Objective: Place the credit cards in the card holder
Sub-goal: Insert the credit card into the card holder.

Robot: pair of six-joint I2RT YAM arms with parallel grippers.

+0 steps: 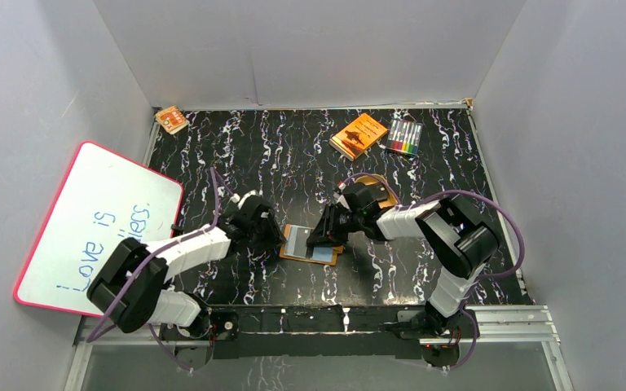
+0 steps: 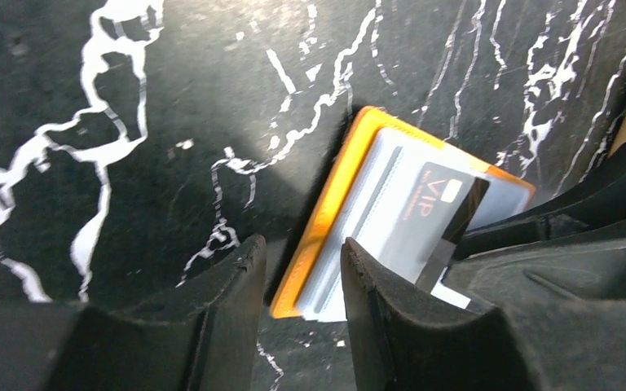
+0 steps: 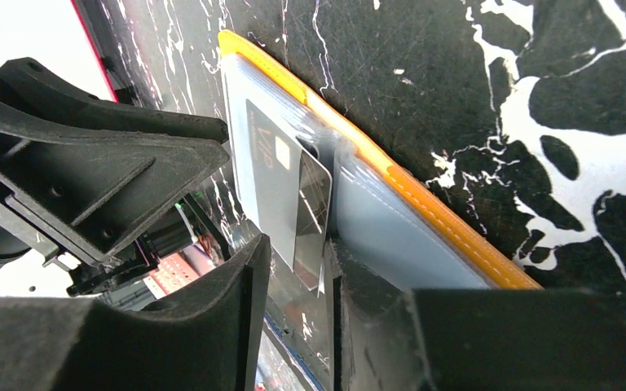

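Observation:
The card holder (image 1: 310, 244) lies open on the black marbled table, orange rim up, between my two grippers. A grey credit card (image 3: 281, 175) marked VIP stands slanted in its inner pocket, also visible in the left wrist view as the grey card (image 2: 424, 216). My right gripper (image 3: 297, 261) is open around the card's free end; the card leans against one finger, with a gap to the other. My left gripper (image 2: 303, 265) is open, straddling the holder's orange corner (image 2: 297, 297) without pinching it. Pale layers under the grey card may be more cards; I cannot tell.
At the back stand an orange book (image 1: 359, 134) and a pack of markers (image 1: 405, 137). A small orange box (image 1: 171, 119) sits in the back left corner. A whiteboard (image 1: 98, 224) leans at the left. A gold tray (image 1: 385, 195) peeks out behind the right arm.

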